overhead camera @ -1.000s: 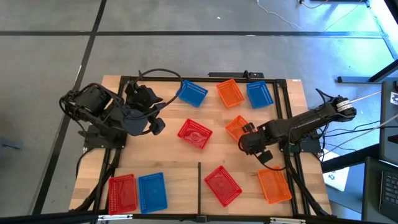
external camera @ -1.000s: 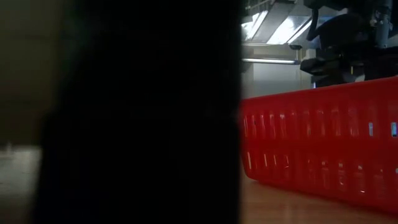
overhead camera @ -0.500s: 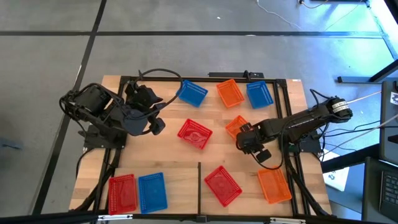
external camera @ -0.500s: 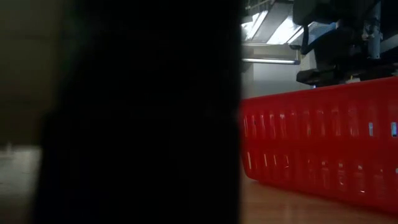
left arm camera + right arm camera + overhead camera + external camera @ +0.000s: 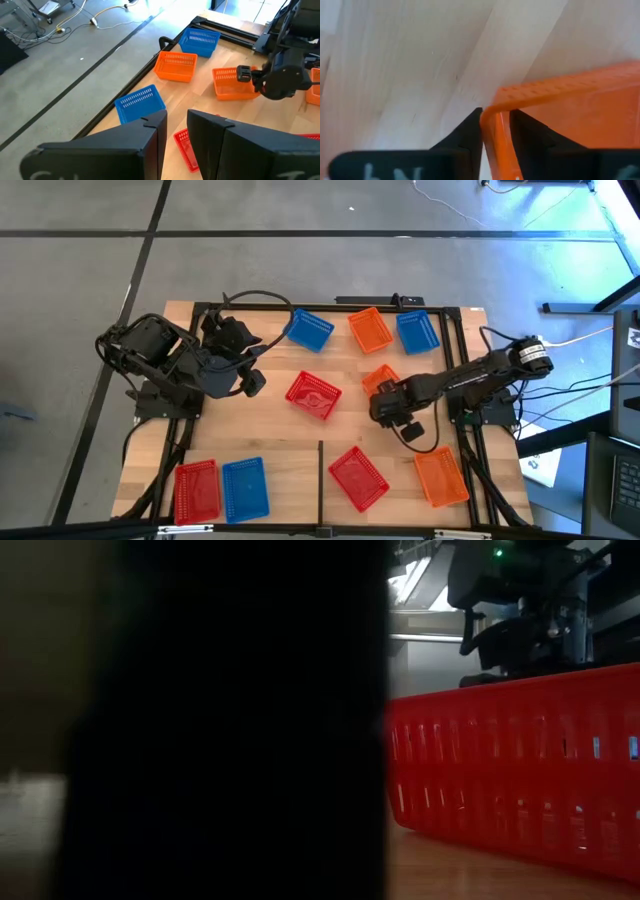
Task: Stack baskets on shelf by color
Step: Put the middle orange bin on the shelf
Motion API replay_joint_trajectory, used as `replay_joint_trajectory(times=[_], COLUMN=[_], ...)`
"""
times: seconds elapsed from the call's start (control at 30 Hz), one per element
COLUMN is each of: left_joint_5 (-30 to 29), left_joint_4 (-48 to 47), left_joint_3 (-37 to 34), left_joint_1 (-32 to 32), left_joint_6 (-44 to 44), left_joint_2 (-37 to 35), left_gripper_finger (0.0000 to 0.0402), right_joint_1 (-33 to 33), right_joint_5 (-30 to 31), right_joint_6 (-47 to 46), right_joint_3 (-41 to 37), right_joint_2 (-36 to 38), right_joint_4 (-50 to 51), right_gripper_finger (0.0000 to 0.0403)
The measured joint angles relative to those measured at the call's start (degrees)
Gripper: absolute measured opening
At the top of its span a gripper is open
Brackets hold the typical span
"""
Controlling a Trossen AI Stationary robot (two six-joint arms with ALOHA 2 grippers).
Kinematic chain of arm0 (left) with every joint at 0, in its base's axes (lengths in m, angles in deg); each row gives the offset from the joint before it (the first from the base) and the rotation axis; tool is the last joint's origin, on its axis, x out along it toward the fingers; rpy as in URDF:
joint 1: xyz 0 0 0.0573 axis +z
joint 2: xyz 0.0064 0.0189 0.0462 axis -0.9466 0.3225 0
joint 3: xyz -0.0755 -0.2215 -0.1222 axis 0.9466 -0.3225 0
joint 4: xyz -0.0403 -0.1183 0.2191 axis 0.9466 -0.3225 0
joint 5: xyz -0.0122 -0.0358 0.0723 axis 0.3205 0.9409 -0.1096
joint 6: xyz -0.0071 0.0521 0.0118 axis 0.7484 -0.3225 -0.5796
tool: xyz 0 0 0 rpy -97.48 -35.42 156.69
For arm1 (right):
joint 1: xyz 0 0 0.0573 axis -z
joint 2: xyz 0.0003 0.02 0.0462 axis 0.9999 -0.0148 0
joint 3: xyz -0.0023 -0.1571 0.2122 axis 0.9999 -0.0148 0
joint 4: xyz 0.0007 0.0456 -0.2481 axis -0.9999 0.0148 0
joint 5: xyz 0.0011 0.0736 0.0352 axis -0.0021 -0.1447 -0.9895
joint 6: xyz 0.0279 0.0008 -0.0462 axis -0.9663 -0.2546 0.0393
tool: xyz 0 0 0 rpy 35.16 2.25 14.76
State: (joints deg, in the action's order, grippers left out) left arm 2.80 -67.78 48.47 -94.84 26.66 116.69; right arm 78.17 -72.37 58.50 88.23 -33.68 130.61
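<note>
The right gripper (image 5: 496,150) pinches the wall of an orange basket (image 5: 379,379) right of centre in the high view; the basket looks empty, its long axis running diagonally there. At centre-left, the left gripper (image 5: 176,131) waits, fingers narrowly parted.

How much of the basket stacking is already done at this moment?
Little looks done: no stack shows, and a red basket and a blue basket merely sit side by side at the near edge. In hand: the right gripper straddles the orange basket's wall. The left gripper waits. The scattered baskets remain.
</note>
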Motion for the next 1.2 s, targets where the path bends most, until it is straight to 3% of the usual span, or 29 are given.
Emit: replay_joint_trajectory(times=[0.17,0.43,0.77,1.03,1.2], left_joint_5=[0.00,0.11,2.08,6.68,6.67], left_joint_4=[0.00,-0.02,-0.01,-0.02,-0.02], left_joint_3=[0.00,0.00,0.00,0.00,0.00], left_joint_1=[0.00,0.02,-0.02,-0.02,0.02], left_joint_6=[0.00,-0.24,-0.90,-16.80,-21.46], left_joint_2=[0.00,0.00,0.00,0.00,0.00], left_gripper_finger=[0.0068,0.0068,0.0068,0.0068,0.0068], right_joint_1=[-0.04,0.00,-1.84,-2.82,-2.82], right_joint_5=[0.92,2.40,8.83,16.43,17.80], right_joint_6=[-2.47,-9.65,-5.99,-2.91,-3.20], right_joint_3=[0.09,4.22,23.09,37.17,44.11], right_joint_2=[-1.00,-0.52,-0.32,-0.30,-0.30], right_joint_4=[-1.34,2.71,17.11,18.27,16.37], right_gripper_finger=[0.0012,0.0002,0.0001,0.0000,0.0000])
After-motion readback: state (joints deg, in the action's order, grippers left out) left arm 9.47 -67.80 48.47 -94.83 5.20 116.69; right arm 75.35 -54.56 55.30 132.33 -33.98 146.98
